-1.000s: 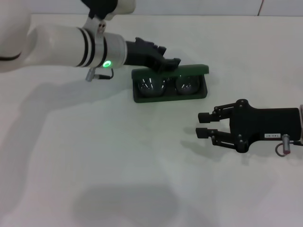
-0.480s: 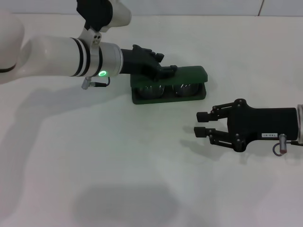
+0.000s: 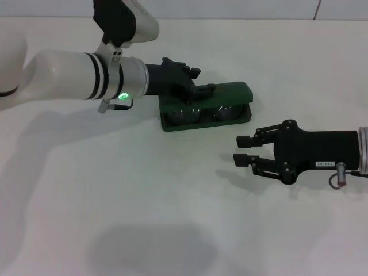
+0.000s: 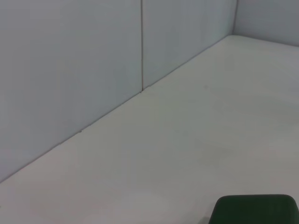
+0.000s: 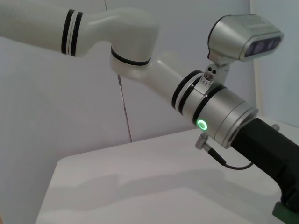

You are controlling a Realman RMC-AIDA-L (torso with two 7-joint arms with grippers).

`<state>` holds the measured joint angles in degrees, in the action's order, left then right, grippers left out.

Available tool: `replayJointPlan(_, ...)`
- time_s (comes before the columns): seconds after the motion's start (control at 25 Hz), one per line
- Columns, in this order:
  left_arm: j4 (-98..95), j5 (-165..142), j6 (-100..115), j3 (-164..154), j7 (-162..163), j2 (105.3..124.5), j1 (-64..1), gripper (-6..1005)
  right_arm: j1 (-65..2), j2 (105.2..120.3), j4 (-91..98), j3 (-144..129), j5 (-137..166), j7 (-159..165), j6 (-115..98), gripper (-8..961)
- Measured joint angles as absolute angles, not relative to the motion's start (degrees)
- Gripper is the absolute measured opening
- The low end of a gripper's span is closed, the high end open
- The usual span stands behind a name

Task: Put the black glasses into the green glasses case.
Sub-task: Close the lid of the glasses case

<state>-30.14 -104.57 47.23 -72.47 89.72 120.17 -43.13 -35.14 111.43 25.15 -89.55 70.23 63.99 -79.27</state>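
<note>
The green glasses case (image 3: 231, 92) lies at the table's far middle, its lid tilted low over the base. Through the narrow front gap the black glasses (image 3: 202, 114) show inside, both lenses glinting. My left gripper (image 3: 202, 80) is open and rests against the lid's left part from behind and above, holding nothing. My right gripper (image 3: 240, 150) hovers open and empty to the right of and nearer than the case, pointing left. A corner of the case (image 4: 254, 209) shows in the left wrist view, and an edge of the case (image 5: 286, 212) shows in the right wrist view.
White tabletop (image 3: 144, 190) all around, with a pale wall along the far edge (image 4: 93, 70). My left forearm (image 3: 75, 75) stretches across the far left; the left forearm (image 5: 215, 107) also fills the right wrist view.
The case lid has come down further over the glasses, with the left gripper following it down. The right gripper has drifted slightly left.
</note>
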Motion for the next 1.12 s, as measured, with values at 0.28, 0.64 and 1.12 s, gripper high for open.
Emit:
replayJointPlan(0.28, -31.36, -93.67, 49.41, -72.18, 84.46, 119.84, -41.41, 560, -34.97, 111.69, 25.47, -89.55, 70.09, 63.59, -78.10, 364)
replayJointPlan(0.64, -36.54, -74.48, 56.79, -70.55, 74.12, 119.62, -32.23, 560, -28.11, 114.83, 35.47, -86.39, 70.21, 55.20, -69.76, 373)
replayJointPlan(1.12, -30.47, -67.12, 65.70, -65.91, 69.44, 119.29, -28.55, 560, -25.15, 115.96, 52.73, -100.18, 77.06, 53.30, -39.21, 415)
